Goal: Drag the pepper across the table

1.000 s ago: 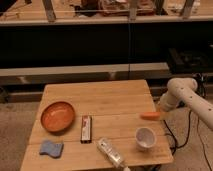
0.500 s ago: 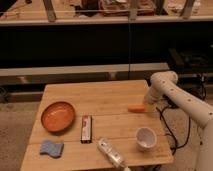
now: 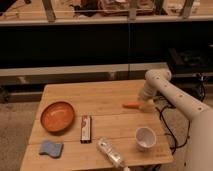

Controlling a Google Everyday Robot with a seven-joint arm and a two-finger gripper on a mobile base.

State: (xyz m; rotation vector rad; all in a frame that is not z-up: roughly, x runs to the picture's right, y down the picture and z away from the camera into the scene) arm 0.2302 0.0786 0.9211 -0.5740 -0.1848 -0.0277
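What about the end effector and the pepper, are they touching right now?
Yes. In the camera view the end effector sits at the right end of the pepper; it is holding the pepper.

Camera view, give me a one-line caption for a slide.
Robot arm's pincer holding the orange pepper over the wooden table, near its edge.

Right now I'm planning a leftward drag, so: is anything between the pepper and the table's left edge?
The gripper sits at the pepper's right end, nothing between them. Leftward, only the orange bowl near the table's left edge partly blocks a straight line.
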